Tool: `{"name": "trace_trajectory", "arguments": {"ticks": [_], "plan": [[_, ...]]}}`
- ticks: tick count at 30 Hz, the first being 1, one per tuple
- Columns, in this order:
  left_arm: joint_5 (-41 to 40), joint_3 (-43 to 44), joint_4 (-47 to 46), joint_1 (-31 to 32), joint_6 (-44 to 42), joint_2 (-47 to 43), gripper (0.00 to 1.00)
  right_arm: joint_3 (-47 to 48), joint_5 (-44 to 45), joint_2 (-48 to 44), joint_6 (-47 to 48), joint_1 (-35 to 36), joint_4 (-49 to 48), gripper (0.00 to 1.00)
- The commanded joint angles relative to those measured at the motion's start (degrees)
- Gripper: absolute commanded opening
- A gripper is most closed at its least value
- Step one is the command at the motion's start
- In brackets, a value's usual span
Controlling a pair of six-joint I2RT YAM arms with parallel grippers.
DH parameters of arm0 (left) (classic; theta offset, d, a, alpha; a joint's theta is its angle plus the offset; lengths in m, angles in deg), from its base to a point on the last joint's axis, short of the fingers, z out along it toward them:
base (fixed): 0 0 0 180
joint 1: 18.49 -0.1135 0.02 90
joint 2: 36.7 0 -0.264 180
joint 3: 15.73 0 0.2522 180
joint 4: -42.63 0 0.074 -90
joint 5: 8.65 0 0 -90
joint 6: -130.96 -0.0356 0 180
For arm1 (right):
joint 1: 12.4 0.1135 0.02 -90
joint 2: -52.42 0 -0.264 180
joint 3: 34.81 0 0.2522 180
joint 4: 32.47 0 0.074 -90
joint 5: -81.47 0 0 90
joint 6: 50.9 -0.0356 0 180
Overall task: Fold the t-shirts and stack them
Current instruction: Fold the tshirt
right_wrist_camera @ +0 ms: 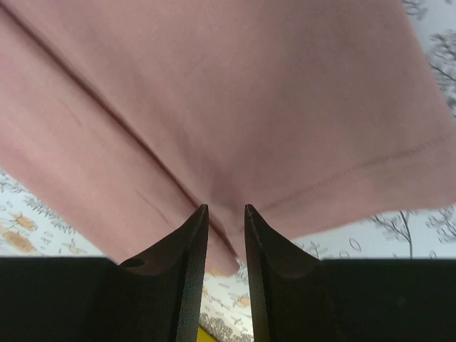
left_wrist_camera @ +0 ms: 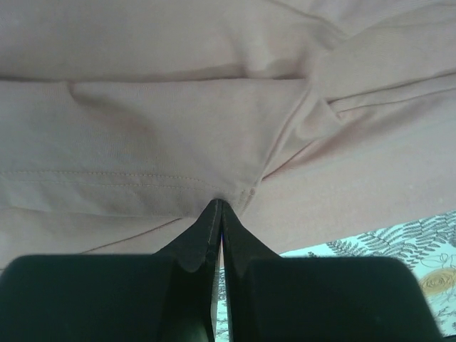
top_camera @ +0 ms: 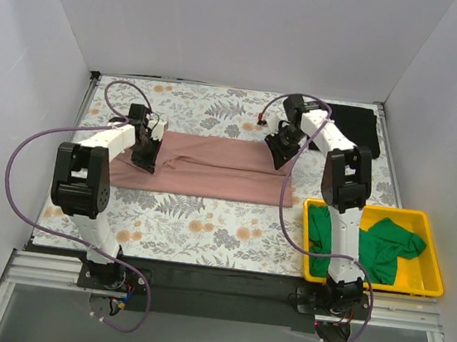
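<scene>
The dusty pink t-shirt (top_camera: 212, 167) lies as a long folded band across the middle of the floral table. My left gripper (top_camera: 145, 157) is at its left end. In the left wrist view the jaws (left_wrist_camera: 218, 205) are shut, and the pink cloth (left_wrist_camera: 178, 128) puckers at their tips. My right gripper (top_camera: 281, 156) is at the shirt's right end. Its jaws (right_wrist_camera: 224, 211) stand narrowly apart and are closing over the pink cloth (right_wrist_camera: 235, 121) at their tips. The black t-shirt (top_camera: 355, 128) lies at the back right. The bright green t-shirt (top_camera: 378, 241) is crumpled in the yellow bin.
The yellow bin (top_camera: 434, 265) stands at the front right beside the right arm's base. White walls close in the table on the left, back and right. The floral covering (top_camera: 204, 231) shows in front of the pink shirt.
</scene>
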Motion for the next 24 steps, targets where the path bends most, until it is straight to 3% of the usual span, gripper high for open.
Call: {"name": "trace_trajectory", "arguments": {"ticks": [1, 6, 12, 16, 17, 19, 21, 24], "plan": [[-3.88, -1.45, -1.66, -0.04, 3.03, -0.11, 0.0, 0.11, 2.81, 1.73, -0.34, 1.84, -1.75, 0.33], [-11.25, -2.77, -4.47, -0.04, 2.95, 3.57, 0.0, -7.07, 5.63, 1.12, 0.54, 2.81, -3.69, 0.31], [-13.65, 6.53, -6.23, -2.06, -1.09, 13.41, 0.0, -23.86, 3.09, -7.48, 0.9, 6.06, -7.02, 0.29], [-7.26, 22.33, -3.43, -2.06, -2.77, 25.52, 0.0, -38.62, -7.41, -15.39, -1.12, 16.39, -10.18, 0.29], [-4.53, 31.07, 0.32, -0.23, -0.94, 27.38, 0.0, -42.65, -9.55, -18.36, -1.47, 18.79, -10.8, 0.29], [-2.23, 39.47, 3.25, 2.23, 0.66, 29.85, 0.0, -44.8, -16.64, -22.24, -1.83, 24.49, -11.16, 0.31], [1.72, 44.49, 2.91, 4.88, 2.68, 29.08, 0.0, -44.37, -20.54, -24.27, -2.09, 25.58, -10.98, 0.34], [5.85, 43.65, -0.51, 5.23, 5.05, 24.25, 0.0, -40.95, -22.4, -26.3, -2.01, 24.61, -10.54, 0.35]]}}
